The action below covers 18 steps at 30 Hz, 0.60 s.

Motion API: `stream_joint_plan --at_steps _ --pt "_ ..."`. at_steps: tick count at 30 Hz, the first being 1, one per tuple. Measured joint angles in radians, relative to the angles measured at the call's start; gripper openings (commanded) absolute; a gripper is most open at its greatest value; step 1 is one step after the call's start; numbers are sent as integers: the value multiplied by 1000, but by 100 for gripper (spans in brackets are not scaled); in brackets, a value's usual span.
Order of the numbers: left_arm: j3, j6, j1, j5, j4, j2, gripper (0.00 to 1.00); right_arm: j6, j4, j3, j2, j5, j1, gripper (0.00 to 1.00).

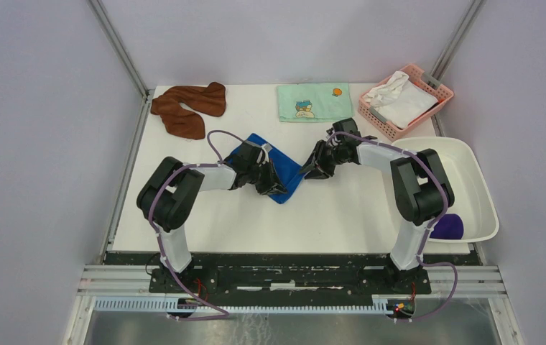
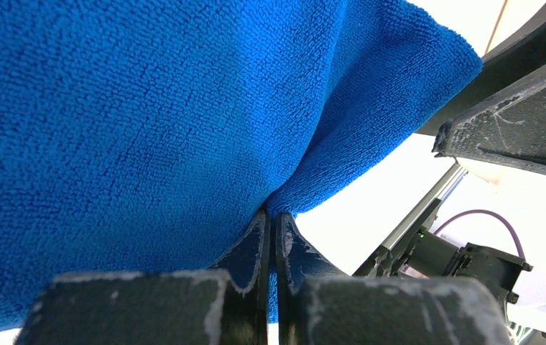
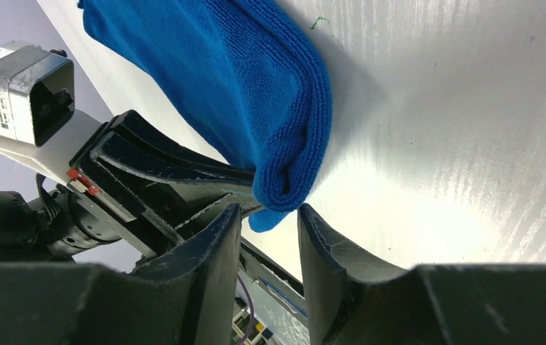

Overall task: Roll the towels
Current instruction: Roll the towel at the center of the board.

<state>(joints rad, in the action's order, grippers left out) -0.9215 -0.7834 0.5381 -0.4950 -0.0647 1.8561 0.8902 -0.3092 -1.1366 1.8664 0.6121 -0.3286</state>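
Blue towel (image 3: 256,100) edge pinched in left pincer (image 2: 270,237), folded corner between right pincer (image 3: 269,223) tips.

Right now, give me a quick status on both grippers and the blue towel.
Left gripper shut on blue towel. Right gripper part open around its folded corner, not clamped. Nothing in the way.

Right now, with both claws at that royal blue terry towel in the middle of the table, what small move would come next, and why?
Probably the right gripper should close on the folded corner of the royal blue terry towel. Its jaws stand apart on either side of that rolled edge without pinching it, while the left gripper is already shut on the cloth. With both ends held, the rolling could go on evenly.
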Motion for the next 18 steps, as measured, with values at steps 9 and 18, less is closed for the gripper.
stream_joint_plan --at_steps 9,18 --pt "-5 0 0 6 14 0 3 61 50 0 7 -5 0 31" --pt "-13 2 0 14 27 0 5 113 96 0 74 -66 0 25"
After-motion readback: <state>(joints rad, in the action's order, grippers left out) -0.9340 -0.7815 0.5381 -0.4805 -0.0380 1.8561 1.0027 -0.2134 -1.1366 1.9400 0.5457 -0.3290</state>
